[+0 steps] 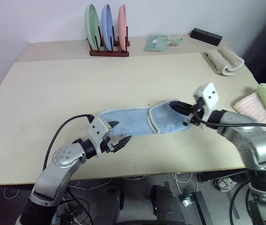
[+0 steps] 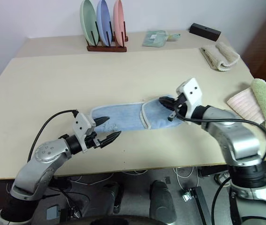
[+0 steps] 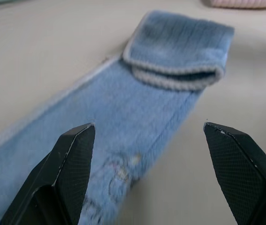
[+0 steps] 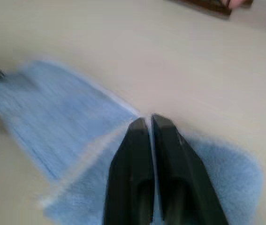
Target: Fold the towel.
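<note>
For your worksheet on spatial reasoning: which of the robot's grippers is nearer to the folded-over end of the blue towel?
Right. The right gripper sits over the folded-over end of the towel, fingers shut. The left gripper hangs at the towel's opposite, flat end, fingers open.

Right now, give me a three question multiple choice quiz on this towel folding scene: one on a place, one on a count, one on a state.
1. Where is the plate rack?
A. far edge of the table
B. on the blue towel
C. in the right hand

2. How many plates stand in the rack?
A. one
B. three
C. five

3. How is the blue towel lying?
A. rolled up
B. fully flat
C. one end folded over

Answers:
1 A: it stands by the wall.
2 B: green, blue and pink.
3 C: the end by the right hand lies doubled over the rest.
</note>
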You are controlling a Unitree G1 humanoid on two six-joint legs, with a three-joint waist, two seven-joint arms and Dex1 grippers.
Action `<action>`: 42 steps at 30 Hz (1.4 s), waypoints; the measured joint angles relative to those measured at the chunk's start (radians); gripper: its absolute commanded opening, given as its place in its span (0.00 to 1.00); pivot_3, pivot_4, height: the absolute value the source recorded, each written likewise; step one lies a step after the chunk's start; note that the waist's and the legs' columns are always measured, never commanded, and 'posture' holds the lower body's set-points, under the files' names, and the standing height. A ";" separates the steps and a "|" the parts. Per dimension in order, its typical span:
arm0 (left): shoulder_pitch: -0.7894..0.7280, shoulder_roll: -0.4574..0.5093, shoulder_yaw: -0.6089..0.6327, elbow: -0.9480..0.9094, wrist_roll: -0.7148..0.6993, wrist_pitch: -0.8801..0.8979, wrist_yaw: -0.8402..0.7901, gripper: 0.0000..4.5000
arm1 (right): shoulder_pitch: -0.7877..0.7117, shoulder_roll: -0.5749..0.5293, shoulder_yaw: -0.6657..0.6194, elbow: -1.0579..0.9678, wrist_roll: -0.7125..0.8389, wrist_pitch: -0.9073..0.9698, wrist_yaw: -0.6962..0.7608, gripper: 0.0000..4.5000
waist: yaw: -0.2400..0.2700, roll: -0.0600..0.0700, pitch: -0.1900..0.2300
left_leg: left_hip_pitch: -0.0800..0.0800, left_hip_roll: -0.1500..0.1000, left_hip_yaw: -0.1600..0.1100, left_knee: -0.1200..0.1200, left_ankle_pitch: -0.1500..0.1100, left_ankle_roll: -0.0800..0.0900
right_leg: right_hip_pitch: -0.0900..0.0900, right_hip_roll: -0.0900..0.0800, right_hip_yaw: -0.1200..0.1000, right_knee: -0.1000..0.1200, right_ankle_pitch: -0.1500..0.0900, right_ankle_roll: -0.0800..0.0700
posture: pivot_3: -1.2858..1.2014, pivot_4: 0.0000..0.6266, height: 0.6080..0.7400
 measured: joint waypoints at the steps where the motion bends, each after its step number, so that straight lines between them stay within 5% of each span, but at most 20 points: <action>1: 0.012 -0.001 0.002 -0.003 -0.001 0.000 0.004 0.84 | 0.000 0.020 0.037 0.040 -0.036 -0.033 -0.004 0.01 | -0.001 0.000 0.000 | 0.000 0.000 0.000 0.000 0.000 0.000 | 0.000 0.000 0.000 0.000 0.000 0.000 | 0.52 0.24 0.98; 5: 0.070 -0.010 0.008 -0.033 -0.010 0.021 0.028 0.84 | 0.008 0.069 0.137 0.175 -0.148 -0.142 -0.007 0.01 | -0.001 0.000 0.000 | 0.000 0.000 0.000 0.000 0.000 0.000 | 0.000 0.000 0.000 0.000 0.000 0.000 | 0.52 0.24 0.98; 13: 0.225 -0.035 0.062 -0.137 -0.057 0.080 0.092 0.84 | 0.005 0.086 0.129 0.200 -0.185 -0.195 0.011 0.01 | -0.001 0.000 -0.001 | 0.001 0.001 0.000 0.000 0.000 0.000 | 0.001 0.000 0.000 0.000 0.000 -0.001 | 0.52 0.24 0.98; 17: 0.319 -0.112 0.142 -0.198 -0.198 0.188 0.160 1.00 | -0.035 0.046 0.071 0.160 -0.138 -0.177 0.079 0.37 | -0.001 0.001 0.000 | 0.000 0.001 -0.001 0.000 0.000 0.000 | 0.001 0.000 0.000 0.000 0.000 -0.001 | 0.52 0.24 0.98; 22: 0.321 -0.216 0.249 -0.219 -0.382 0.324 0.303 1.00 | -0.096 -0.011 0.033 0.056 -0.108 -0.188 0.174 0.95 | 0.001 0.000 0.000 | 0.001 0.001 -0.002 0.000 0.000 0.000 | 0.002 0.000 -0.001 -0.001 0.000 -0.001 | 0.52 0.24 0.98; 35: -0.017 -0.472 0.405 -0.022 -0.698 0.536 0.779 1.00 | -0.082 0.010 0.077 0.025 -0.148 -0.249 0.208 0.99 | 0.026 0.000 -0.001 | 0.001 -0.001 -0.002 0.002 0.000 0.000 | 0.005 0.000 -0.001 -0.002 0.001 -0.001 | 0.52 0.24 0.98; 38: -0.074 -0.491 0.431 0.033 -0.738 0.538 0.843 0.80 | -0.077 0.010 0.077 0.024 -0.153 -0.262 0.206 1.00 | 0.025 0.000 -0.001 | 0.002 -0.003 -0.003 0.002 0.000 -0.001 | 0.005 0.000 -0.001 -0.003 0.001 -0.001 | 0.52 0.24 0.98; 42: -0.094 -0.492 0.444 0.080 -0.756 0.536 0.888 0.36 | -0.051 0.009 0.077 0.017 -0.170 -0.272 0.198 1.00 | 0.025 -0.001 -0.001 | 0.002 -0.004 -0.003 0.002 0.000 -0.001 | 0.005 0.000 -0.001 -0.003 0.001 -0.001 | 0.52 0.24 0.98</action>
